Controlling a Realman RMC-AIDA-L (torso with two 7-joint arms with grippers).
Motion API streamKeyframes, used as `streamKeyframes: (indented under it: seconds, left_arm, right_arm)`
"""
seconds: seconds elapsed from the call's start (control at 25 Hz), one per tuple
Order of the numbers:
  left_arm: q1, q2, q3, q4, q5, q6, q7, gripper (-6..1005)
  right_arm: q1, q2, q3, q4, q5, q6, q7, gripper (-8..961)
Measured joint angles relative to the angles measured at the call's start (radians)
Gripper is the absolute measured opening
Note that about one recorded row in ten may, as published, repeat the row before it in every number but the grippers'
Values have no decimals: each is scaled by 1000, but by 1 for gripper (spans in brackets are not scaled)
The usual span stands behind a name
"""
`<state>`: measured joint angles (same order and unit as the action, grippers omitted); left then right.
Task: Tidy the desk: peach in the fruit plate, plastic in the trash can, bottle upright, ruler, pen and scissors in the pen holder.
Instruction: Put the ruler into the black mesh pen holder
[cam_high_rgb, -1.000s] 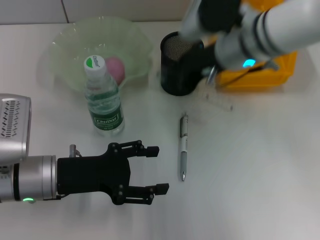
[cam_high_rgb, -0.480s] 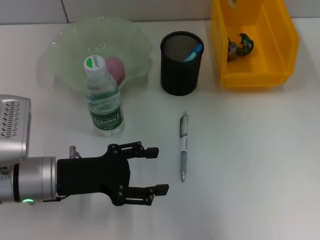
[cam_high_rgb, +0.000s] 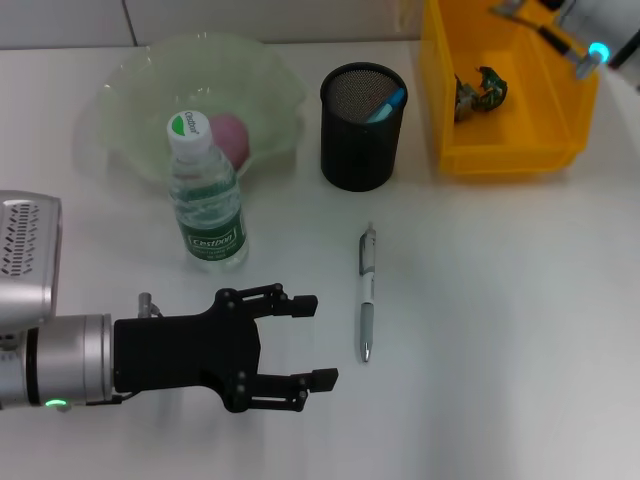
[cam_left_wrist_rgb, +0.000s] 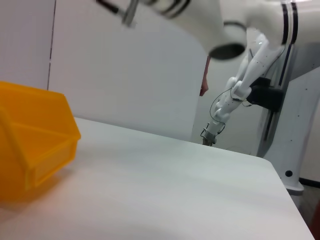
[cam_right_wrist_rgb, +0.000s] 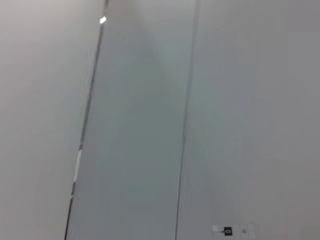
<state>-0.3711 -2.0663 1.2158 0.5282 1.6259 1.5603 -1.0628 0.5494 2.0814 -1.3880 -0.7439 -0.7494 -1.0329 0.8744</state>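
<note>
Pen (cam_high_rgb: 366, 295) lies unmoved on the worktop (cam_high_rgb: 500, 300), just right of the left gripper (cam_high_rgb: 305, 340), whose jaws stay wide and empty. Right arm (cam_high_rgb: 585, 25), gone from view half a second ago, reappears far right above the yellow bin (cam_high_rgb: 510, 150); I cannot tell how its jaws stand.

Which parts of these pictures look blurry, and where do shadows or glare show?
Head view: the right arm is motion-smeared at the top corner; the pen and bottle are crisp with soft shadows. Left wrist view: the passing arm is smeared; the yellow bin is soft-edged. Right wrist view: wall with dark seams and a small printed piece at the bottom edge.
</note>
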Motion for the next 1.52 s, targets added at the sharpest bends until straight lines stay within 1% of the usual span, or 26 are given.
streamKeyframes:
  seconds: [0.04,0.08,0.2,0.24,0.28,0.44,0.64,0.84,1.12,1.24,1.36,1.52]
  left_arm:
    - [1,0,-1,-3,0,0,2,832]
    - [1,0,-1,-3,0,0,2,832]
    - [3,0,-1,-9,0,0,8,832]
    - [3,0,-1,-9,0,0,9,832]
    - [3,0,-1,-9,0,0,9,832]
    - [3,0,4,-9,0,-2,10,832]
    - [5,-1,13,-10,2,2,11,832]
    - [6,-3,16,-10,7,2,12,832]
    - [5,-3,19,-22,8,-2,14,832]
    - [6,-3,20,-23,8,-6,22,832]
    - [6,-3,21,-24,8,-7,24,832]
    - [6,-3,21,-24,8,-8,24,832]
  right_arm:
    - [34,-1,2,101,46,-35,-28,379]
    - [34,-1,2,101,46,-35,-28,380]
    - [83,-1,4,200,56,-39,-35,380]
    - [109,-1,8,250,57,-38,-40,380]
    - [109,-1,8,250,57,-38,-40,380]
    - [158,0,12,333,59,-34,-66,381]
    - [209,4,12,397,59,-5,-123,382]
    - [232,8,13,417,64,19,-152,382]
    - [241,10,13,442,104,2,-205,384]
    - [233,10,19,448,122,-54,-226,384]
    - [235,9,21,458,128,-59,-232,385]
    - [269,10,12,513,129,-25,-248,385]
